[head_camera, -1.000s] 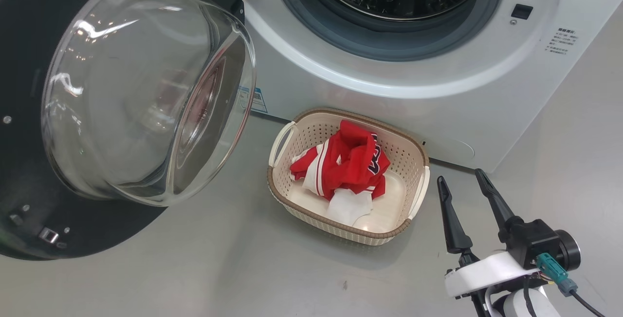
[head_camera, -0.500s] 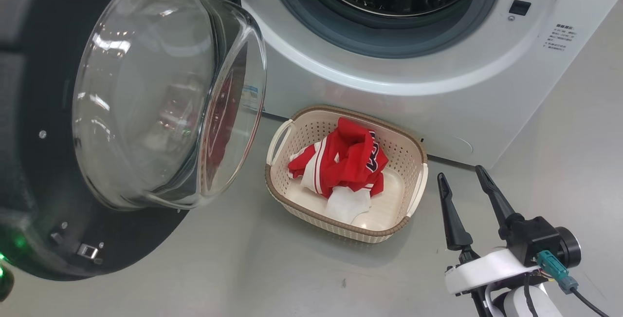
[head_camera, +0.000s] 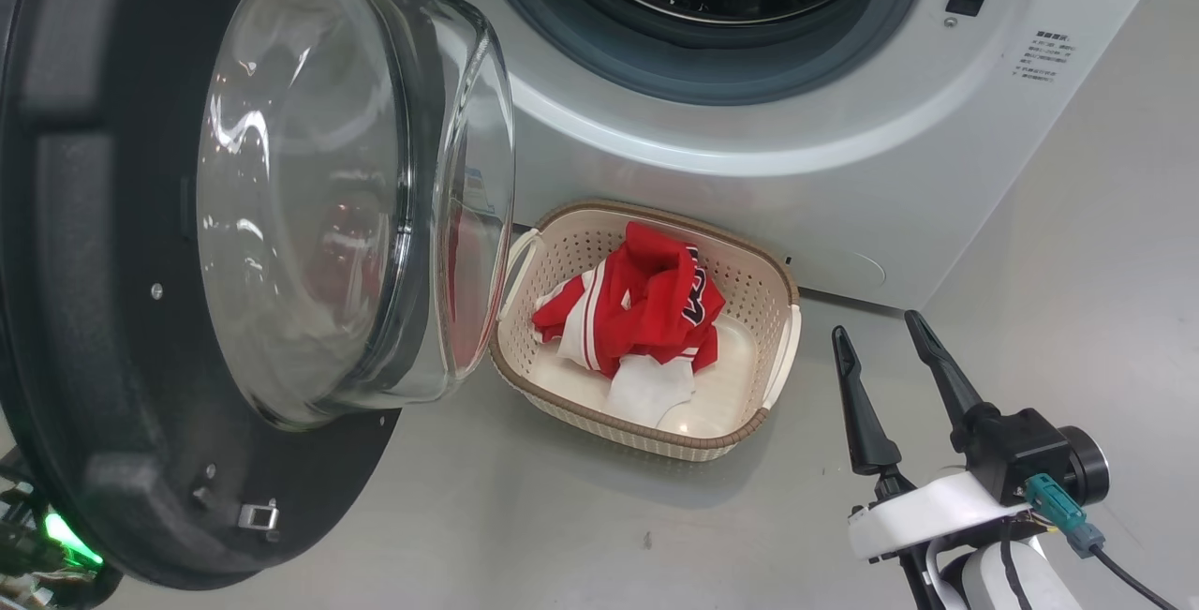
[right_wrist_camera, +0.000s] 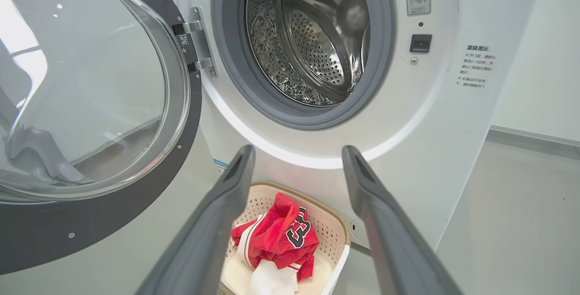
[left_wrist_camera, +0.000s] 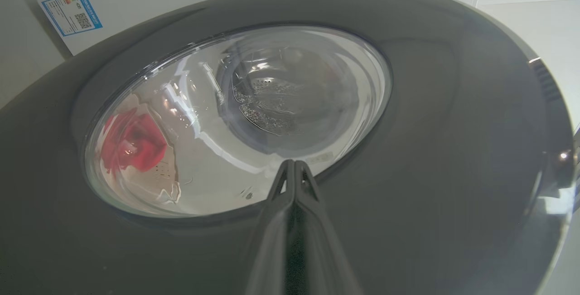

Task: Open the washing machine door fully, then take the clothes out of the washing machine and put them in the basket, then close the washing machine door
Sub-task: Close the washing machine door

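Black and glossy, the washing machine door [head_camera: 112,310] stands swung out at the left of the head view, its clear glass bowl [head_camera: 328,188] bulging toward the basket [head_camera: 749,287]. The basket sits on the grey floor [head_camera: 468,516] just in front of the white washing machine [head_camera: 749,170], below its open mouth. A red jersey [head_camera: 646,301] lies crumpled inside the basket, with a white cloth [head_camera: 651,390] under its near edge. The right gripper [head_camera: 873,326] hovers at the lower right, fingers spread apart and holding nothing, clear of the basket's right handle. A green light [head_camera: 66,535] glows by the door's lower edge.

Seen from the left wrist, the left gripper [left_wrist_camera: 290,164] has its two fingers pressed together to a point, at the lower edge of the door's window; whether the tips touch the door I cannot tell. Through the glass, the jersey shows as a red blur at the left. A blue label sticker [left_wrist_camera: 70,12] sits on the white panel beyond.

From the right wrist, the parted fingers frame the basket and the clothes in it. Above them gape the steel drum [right_wrist_camera: 308,36] and grey gasket [right_wrist_camera: 226,59]. The door hangs from its hinge [right_wrist_camera: 199,41] at the left.
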`<state>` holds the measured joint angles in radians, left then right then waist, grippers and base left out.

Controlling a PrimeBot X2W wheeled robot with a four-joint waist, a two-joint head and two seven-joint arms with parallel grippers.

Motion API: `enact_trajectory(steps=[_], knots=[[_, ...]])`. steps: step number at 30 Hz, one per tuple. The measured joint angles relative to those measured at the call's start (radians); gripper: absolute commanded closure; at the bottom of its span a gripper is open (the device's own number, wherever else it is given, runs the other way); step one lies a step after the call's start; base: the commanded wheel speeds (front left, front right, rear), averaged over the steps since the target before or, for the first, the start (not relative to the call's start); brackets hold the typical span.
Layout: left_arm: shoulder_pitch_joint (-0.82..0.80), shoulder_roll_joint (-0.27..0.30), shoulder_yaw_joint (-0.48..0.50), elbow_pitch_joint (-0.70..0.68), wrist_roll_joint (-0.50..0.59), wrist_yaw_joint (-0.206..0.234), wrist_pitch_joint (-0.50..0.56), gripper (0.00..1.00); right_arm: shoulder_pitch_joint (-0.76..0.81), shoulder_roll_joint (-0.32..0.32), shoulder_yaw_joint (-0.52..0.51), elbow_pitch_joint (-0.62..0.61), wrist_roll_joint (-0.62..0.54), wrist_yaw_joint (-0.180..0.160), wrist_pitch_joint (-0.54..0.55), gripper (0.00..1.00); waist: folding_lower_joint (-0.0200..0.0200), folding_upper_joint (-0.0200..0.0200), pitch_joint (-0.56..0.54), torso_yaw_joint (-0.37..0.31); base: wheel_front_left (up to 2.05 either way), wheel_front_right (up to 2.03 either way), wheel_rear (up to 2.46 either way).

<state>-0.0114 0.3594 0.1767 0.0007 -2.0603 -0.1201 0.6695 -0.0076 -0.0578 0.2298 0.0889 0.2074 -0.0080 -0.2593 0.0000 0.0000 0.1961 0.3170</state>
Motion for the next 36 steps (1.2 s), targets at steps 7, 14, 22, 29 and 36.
enact_trajectory(steps=[7, 14, 22, 29, 36], knots=[[0.026, -0.036, -0.007, -0.11, -0.01, 0.0, 0.052, 1.0, -0.007, 0.0, 0.008, 0.001, 0.0, 0.007, 0.0, 0.0, 0.0, 0.0, 0.003, -0.031, 0.0, 0.0, 0.0], [0.059, -0.057, -0.017, -0.18, -0.015, 0.0, 0.096, 1.0, -0.016, 0.001, 0.015, 0.001, 0.002, 0.007, 0.0, 0.0, 0.0, 0.0, 0.011, -0.068, 0.0, 0.0, 0.0], [0.079, -0.06, -0.014, -0.228, -0.012, 0.0, 0.119, 1.0, -0.035, 0.002, 0.021, -0.003, 0.002, 0.006, 0.0, 0.0, 0.0, 0.0, 0.026, -0.118, 0.0, 0.0, 0.0], [0.082, -0.061, -0.006, -0.269, -0.005, 0.0, 0.132, 1.0, -0.046, 0.002, 0.03, -0.012, 0.017, -0.004, 0.0, 0.0, 0.0, 0.0, 0.045, -0.19, 0.0, 0.0, 0.0], [0.082, -0.064, 0.007, -0.295, 0.015, 0.0, 0.141, 1.0, -0.062, 0.004, 0.043, -0.02, 0.023, -0.004, 0.0, 0.0, 0.0, 0.0, 0.067, -0.26, 0.0, 0.0, 0.0]])
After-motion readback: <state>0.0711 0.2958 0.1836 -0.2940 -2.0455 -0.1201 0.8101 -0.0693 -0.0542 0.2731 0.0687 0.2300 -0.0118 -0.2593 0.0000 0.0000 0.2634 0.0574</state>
